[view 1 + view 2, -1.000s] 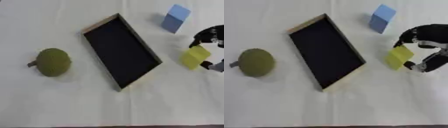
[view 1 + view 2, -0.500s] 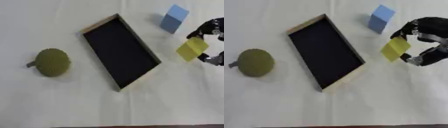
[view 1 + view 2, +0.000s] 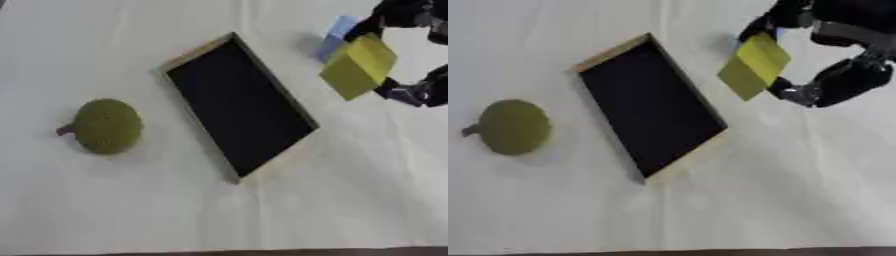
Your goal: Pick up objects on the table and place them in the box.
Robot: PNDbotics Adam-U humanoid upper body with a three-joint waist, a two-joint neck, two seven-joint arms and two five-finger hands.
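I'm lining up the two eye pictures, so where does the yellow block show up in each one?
Left eye view: the yellow block is at the upper right, held in the right hand, partly covering a blue block.
Right eye view: it sits right of top centre, nearer the middle.
Shared landmark: the black box, just left of it in both.

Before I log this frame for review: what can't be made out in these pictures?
- Blue block: partly hidden in the left eye view, almost wholly hidden behind the hand and yellow block in the right.
- Right hand, shut on the yellow block: its arm is cut off by the right edge.
- Left hand: in no view.
- Box floor: uniformly dark, depth unreadable.
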